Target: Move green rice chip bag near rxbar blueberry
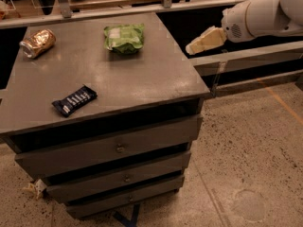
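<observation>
Three items on cabinet (142,74), green rice chip bag (124,38) at 12 o'clock, rxbar blueberry (74,100) at 8, can (37,43) at 10, gripper (193,47) at 2 (state unclear)

green rice chip bag (124,38): back centre | rxbar blueberry (74,100): front left | can (37,43): back left | claw (193,47): right of cabinet (147,86)

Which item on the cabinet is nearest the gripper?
The green rice chip bag, at the back right; the gripper hangs beyond that side. The rxbar blueberry and crushed can lie further left.
</observation>
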